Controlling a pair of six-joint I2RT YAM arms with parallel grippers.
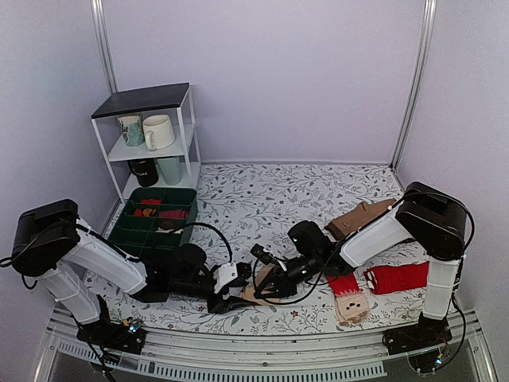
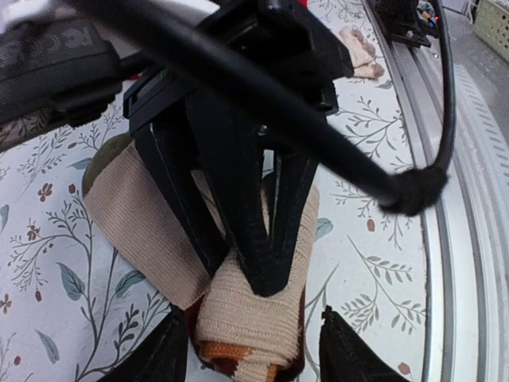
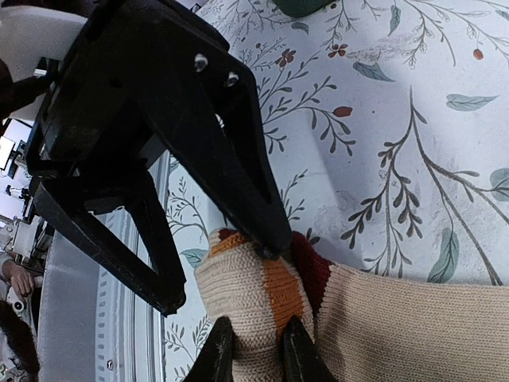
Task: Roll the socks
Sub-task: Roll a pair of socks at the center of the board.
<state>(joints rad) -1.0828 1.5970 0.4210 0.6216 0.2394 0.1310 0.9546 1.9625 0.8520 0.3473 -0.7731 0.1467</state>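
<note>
The socks (image 1: 254,294) lie near the front of the table, between the two grippers. Their near end is wound into a tight tan roll (image 2: 253,318) with orange and maroon stripes, and the rest trails flat (image 2: 135,215). My right gripper (image 3: 256,354) is shut on the roll (image 3: 254,294), pinching it from one end. Its black fingers (image 2: 266,239) press into the roll's top in the left wrist view. My left gripper (image 2: 258,354) stands open, one fingertip on each side of the roll. The right fingertip (image 2: 350,354) is clearly apart from it.
A green divided bin (image 1: 126,227) holding rolled socks sits at the left, below a white shelf (image 1: 151,99) with mugs. Red socks with face-patterned ends (image 1: 354,298) and brown argyle socks (image 1: 359,216) lie at the right. The table's metal front rail (image 2: 469,159) runs close by.
</note>
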